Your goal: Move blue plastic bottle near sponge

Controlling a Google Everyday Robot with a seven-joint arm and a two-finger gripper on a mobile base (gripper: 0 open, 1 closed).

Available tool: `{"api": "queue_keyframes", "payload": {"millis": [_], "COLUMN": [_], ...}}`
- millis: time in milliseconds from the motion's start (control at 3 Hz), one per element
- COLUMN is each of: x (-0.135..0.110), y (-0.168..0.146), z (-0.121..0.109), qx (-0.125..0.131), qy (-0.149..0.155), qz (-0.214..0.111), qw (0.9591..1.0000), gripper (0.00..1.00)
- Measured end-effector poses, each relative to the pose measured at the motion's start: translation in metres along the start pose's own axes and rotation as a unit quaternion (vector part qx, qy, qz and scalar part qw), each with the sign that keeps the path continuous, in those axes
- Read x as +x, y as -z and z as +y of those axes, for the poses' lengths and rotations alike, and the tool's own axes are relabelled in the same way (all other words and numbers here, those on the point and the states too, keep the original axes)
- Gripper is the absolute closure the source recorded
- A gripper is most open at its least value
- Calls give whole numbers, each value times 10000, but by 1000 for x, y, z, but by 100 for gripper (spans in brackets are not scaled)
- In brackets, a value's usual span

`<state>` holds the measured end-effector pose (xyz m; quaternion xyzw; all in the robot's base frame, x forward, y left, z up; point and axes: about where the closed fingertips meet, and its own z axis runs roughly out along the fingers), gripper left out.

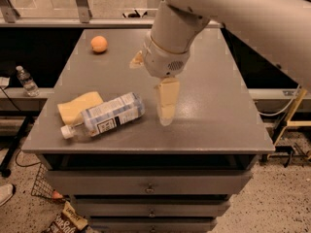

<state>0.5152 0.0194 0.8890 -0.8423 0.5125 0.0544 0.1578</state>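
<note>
The blue plastic bottle (111, 114) lies on its side on the grey table (209, 110) near the front left, its white cap pointing to the front-left corner. It rests against the pale-yellow sponge (76, 105), partly covering the sponge's near edge. My gripper (150, 92) hangs from the big white arm just right of the bottle, above the table. It is open and empty. One cream finger (166, 101) points down a short gap from the bottle's base. The other finger (137, 61) sticks out to the left behind the wrist.
A round orange fruit (99, 44) sits at the table's back left. A small clear water bottle (26, 81) stands on a lower ledge left of the table. Drawers are below the tabletop, and a basket and a snack bag lie on the floor.
</note>
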Motion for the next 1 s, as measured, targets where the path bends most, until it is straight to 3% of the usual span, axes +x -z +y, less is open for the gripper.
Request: {"api": "queue_keyframes", "payload": {"millis": [333, 667, 1000], "x": [52, 108, 164], "y": [33, 60, 73], "z": [15, 41, 75], "qx": [300, 589, 728], "qy": [-733, -1550, -2395], "qz": [368, 740, 935], "qw": [9962, 9834, 9636], "gripper": [0, 0, 0]}}
